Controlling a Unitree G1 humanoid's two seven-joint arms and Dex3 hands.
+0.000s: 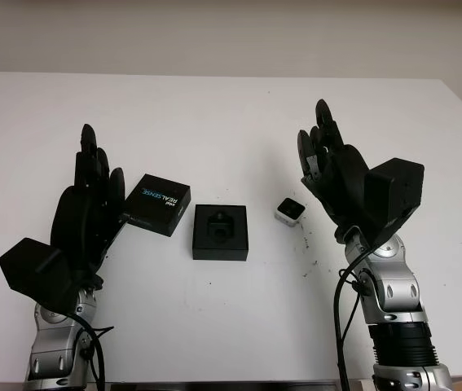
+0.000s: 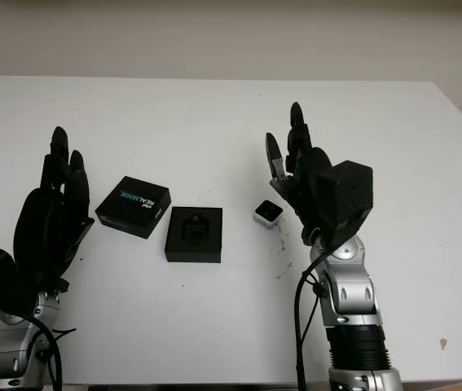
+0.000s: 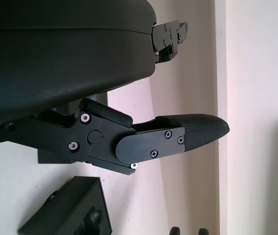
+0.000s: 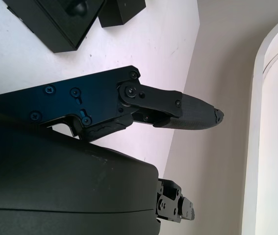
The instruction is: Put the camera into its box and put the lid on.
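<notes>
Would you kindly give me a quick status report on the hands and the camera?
Left hand open beside the lid. Right hand open beside the camera. Camera on the table, outside the open box. Nothing between camera and box.

One white flat counter (image 1: 214,114) carries three things near the frame's middle: one open black square box (image 1: 221,232) with a moulded insert, one black square lid (image 1: 159,204) printed with white lettering, and one small white cube-shaped camera (image 1: 289,210). Two black three-fingered robot hands are raised, one left hand (image 1: 92,199) at lower left and one right hand (image 1: 332,175) at right.
</notes>
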